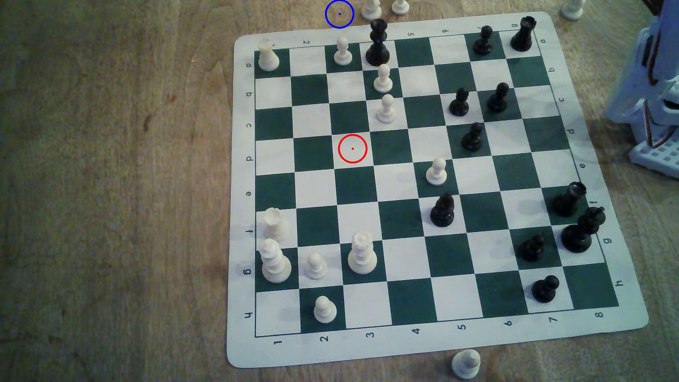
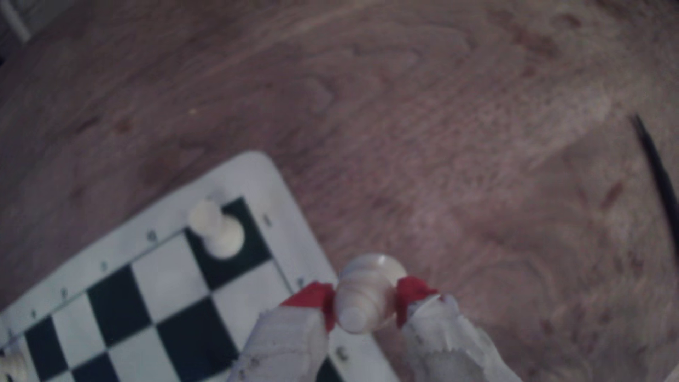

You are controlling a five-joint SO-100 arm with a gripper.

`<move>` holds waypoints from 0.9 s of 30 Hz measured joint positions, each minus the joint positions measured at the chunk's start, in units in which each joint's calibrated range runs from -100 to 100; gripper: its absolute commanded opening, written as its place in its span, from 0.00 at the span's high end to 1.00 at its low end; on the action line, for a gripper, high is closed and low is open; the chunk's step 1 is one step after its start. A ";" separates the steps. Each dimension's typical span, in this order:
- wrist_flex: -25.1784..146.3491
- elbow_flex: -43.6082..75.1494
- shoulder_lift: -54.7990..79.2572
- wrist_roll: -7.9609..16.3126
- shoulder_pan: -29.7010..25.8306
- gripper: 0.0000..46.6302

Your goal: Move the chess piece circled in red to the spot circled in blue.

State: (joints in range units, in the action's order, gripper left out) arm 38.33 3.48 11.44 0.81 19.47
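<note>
Over the wooden table just off the chess mat's corner, the gripper point(image 2: 365, 305) pinches a cream-white chess piece point(image 2: 362, 294) between its red-tipped fingers point(image 2: 312, 299), which close on the piece's slim upper part. The piece hangs clear of the mat, its round base farther from the wrist camera than its top, so its long axis runs roughly along the camera's line of sight; blur makes the head shape hard to read, and whether it is the bishop cannot be confirmed from this angle.

On the exterior view, the red ring point(image 1: 352, 148) marks a bare white square, while the blue-ringed spot point(image 1: 339, 14) lies on bare wood just beyond the board's far edge, near two white pieces point(image 1: 371, 9) cut off by the frame. A white rook point(image 2: 216, 229) stands on the mat's corner square near the held piece in the wrist view.

Judging by that corner, the spot likely lies a short way along the mat's edge from the gripper. How far the base hangs above the wood cannot be told.
</note>
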 measured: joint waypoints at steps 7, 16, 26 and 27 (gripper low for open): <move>-8.21 -2.80 8.21 -1.51 0.66 0.99; -11.00 -2.80 11.40 -3.47 3.02 0.99; -11.00 -4.61 11.56 -3.47 3.32 0.59; -11.08 -4.79 11.56 -3.47 3.32 0.57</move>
State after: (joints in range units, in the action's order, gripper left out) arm 27.25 -1.31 23.00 -2.66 22.79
